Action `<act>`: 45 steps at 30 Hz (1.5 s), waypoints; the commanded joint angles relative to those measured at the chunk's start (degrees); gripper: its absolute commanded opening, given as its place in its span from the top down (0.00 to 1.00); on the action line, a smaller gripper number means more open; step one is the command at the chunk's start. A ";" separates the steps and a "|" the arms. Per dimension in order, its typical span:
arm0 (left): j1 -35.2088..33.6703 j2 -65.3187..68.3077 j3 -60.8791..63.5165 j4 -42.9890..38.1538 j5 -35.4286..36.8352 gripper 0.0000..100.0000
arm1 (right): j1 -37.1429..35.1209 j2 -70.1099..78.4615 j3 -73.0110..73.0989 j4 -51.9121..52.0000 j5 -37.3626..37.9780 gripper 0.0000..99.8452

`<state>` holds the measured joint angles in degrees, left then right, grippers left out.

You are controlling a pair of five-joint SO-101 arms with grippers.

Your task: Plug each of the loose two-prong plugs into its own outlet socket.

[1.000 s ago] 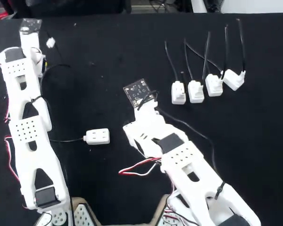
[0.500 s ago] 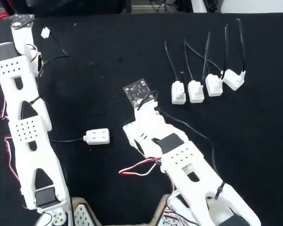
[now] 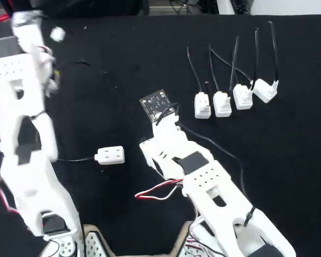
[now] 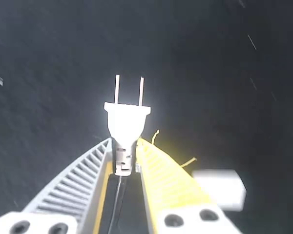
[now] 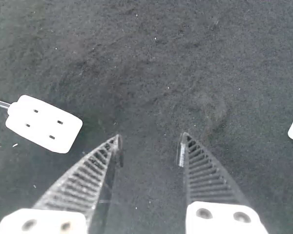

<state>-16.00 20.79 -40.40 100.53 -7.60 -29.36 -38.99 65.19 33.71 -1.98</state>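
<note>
My left gripper (image 4: 125,146) is clamped on a plug (image 4: 127,116), prongs pointing outward, at the table's far left corner, well apart from the outlet (image 3: 110,155). My right gripper (image 5: 149,146) hangs wide and empty near that outlet. I judge this the carry step; next I must line the prongs up square with a free socket.

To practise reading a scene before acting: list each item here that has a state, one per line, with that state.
left end effector: shut on held plug
held plug: gripped at its cord end, prongs free, unplugged
right end effector: open, empty
outlet block: on the table, sockets empty
row of four outlet blocks: on the table, each with a plug in it
</note>
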 commanded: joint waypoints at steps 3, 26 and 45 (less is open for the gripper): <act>12.88 -31.82 37.58 -9.85 4.13 0.97 | 10.11 -3.56 -4.53 2.90 -3.87 0.83; 54.02 -52.13 84.62 -56.44 16.97 0.78 | 37.36 -19.30 -4.53 28.84 9.93 0.92; 10.24 -65.76 104.57 -61.36 10.29 0.71 | 14.51 -19.21 8.57 14.33 1.58 0.82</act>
<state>-0.35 -43.12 55.96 49.01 2.59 -11.16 -57.10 72.40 53.14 4.35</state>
